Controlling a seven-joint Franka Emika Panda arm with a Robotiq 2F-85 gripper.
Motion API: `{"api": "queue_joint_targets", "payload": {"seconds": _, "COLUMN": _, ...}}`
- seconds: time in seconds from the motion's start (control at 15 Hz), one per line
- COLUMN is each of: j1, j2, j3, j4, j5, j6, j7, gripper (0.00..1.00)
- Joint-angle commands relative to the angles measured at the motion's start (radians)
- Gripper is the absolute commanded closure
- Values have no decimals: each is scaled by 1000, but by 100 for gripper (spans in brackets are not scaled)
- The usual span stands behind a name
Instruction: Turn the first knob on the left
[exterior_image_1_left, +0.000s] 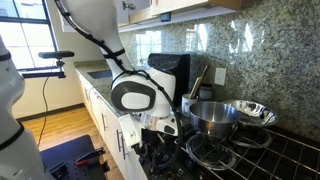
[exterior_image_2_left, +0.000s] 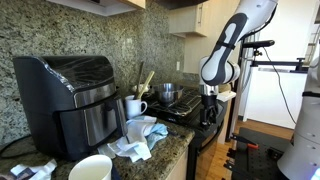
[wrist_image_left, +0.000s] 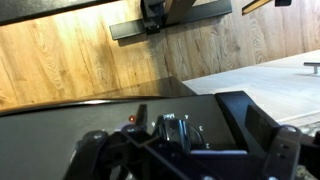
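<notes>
Dark knob (wrist_image_left: 175, 130), seemingly round with metallic glints, set on the black stove front (wrist_image_left: 50, 125)

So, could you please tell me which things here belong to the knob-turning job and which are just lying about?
Job: dark stove knob on the black stove front; gripper close to it.
Lying about: steel pot, shiny steel bowl, black air fryer, white mug, crumpled pale cloth, round white bowl.
</notes>
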Motion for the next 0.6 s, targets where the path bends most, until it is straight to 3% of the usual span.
{"api": "queue_joint_targets", "payload": {"seconds": 0.0, "j1": -29, "j2": -2, "j3": 7, "j4": 11, "j5": -3, "j6": -2, "j7": -69, "gripper": 0}}
{"api": "queue_joint_targets", "payload": {"seconds": 0.53, "j1": -48, "j2": -2, "j3": 16, "j4": 45, "j5": -13, "j6": -64, "j7": -252, "gripper": 0}}
